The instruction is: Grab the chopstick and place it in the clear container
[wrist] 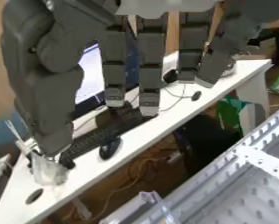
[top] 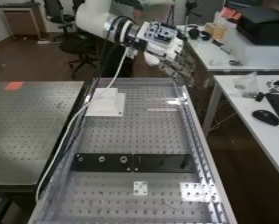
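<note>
Dark grey robot hand (top: 178,70) over far end of perforated metal bench (top: 110,135), fingers straight, slightly spread; clear plastic box (wrist: 131,207) near bench's rail, contents unclear; crumpled clear plastic bag (wrist: 48,172) on white desk (wrist: 146,145)

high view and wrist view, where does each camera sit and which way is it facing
High view: fixed above the bench's near end, looking down along the bench at a slant; the white arm and hand show at the top.
Wrist view: on the arm's wrist, looking past the fingers and thumb over the bench's edge to a white desk.
Shared: bench, hand, desk, black mouse and keyboard.
</note>
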